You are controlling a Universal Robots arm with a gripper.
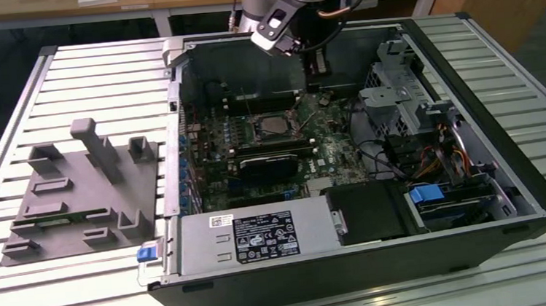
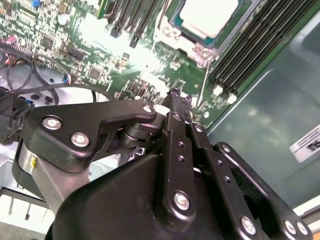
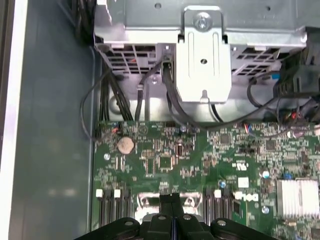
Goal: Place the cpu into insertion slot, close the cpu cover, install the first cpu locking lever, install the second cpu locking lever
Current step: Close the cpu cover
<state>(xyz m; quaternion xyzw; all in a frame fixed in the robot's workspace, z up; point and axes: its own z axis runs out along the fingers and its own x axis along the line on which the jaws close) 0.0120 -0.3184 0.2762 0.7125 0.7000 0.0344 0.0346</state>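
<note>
The cpu (image 1: 273, 126), a small flat grey square, sits in the silver-rimmed insertion slot (image 1: 248, 128), at 7 o'clock from the gripper (image 3: 171, 202) in the exterior view. The jaws are pressed together, empty. A drive cage (image 1: 395, 92) crowds 3 o'clock, and the case wall (image 1: 237, 64) stands at 12.

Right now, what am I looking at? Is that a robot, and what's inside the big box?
Yes. The grey robot arm reaches over an open black computer case lying on a slatted metal table. The exterior view watches from outside; both wrist views come from cameras riding on the arm, looking past its black claw. Inside is a green circuit board with a small square silver-grey chip set into it. The claw hangs close over the board near that chip, fingers pressed together, nothing visible between them. A grey plastic stand sits beside the case.
</note>
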